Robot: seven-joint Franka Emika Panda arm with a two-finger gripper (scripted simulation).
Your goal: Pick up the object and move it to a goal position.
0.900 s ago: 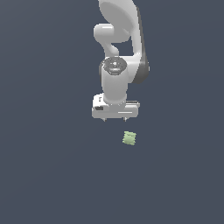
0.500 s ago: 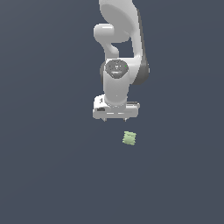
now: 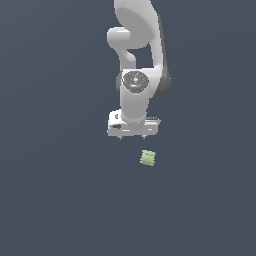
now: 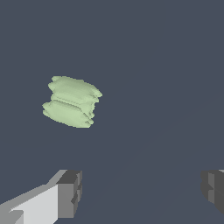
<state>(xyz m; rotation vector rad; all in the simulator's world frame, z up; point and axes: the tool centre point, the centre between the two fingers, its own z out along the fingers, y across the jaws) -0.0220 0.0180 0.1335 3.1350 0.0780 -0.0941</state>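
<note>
I count one object (image 3: 147, 158) in front of me, a single pale green ridged block lying on the dark surface (image 3: 60, 190); in my wrist view it shows as that same one block (image 4: 71, 101), and I see roughly four bumpy ridges stacked across it. I have one arm (image 3: 137, 55) and one gripper (image 3: 132, 136) at its end. That gripper carries two fingers (image 4: 69, 194), one at each side of my wrist view, set wide apart with nothing between them.
</note>
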